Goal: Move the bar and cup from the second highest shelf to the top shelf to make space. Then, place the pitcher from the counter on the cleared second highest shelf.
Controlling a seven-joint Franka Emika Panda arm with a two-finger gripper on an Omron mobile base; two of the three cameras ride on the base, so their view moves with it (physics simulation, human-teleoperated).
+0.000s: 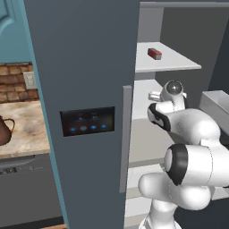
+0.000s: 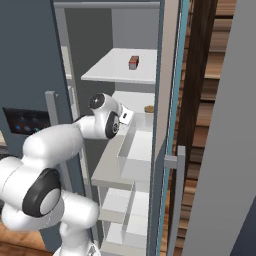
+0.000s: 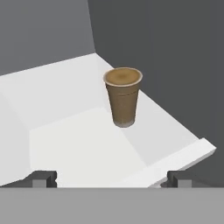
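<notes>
The red bar (image 1: pixel 154 53) (image 2: pixel 134 62) lies on the top shelf (image 1: pixel 179 62) (image 2: pixel 107 70) of the tall grey cabinet. One level down, the tan cup (image 3: pixel 123 96) (image 2: pixel 149 108) stands upright on the second highest shelf (image 3: pixel 65 96) (image 2: pixel 132 97). My gripper (image 3: pixel 111 178) is open and holds nothing. It points at the cup from the shelf's front, a short way off, with the cup roughly centred between the fingertips (image 3: pixel 43 178). The brown pitcher (image 1: pixel 3 129) sits on the mottled counter (image 1: pixel 27 129) at the far left.
The cabinet's grey door (image 1: pixel 85 112) with a dark control panel (image 1: pixel 87 120) stands left of the opening. A second door with a handle (image 2: pixel 172 165) is at the right. Lower shelves and a clear bin (image 2: pixel 135 150) sit below my arm.
</notes>
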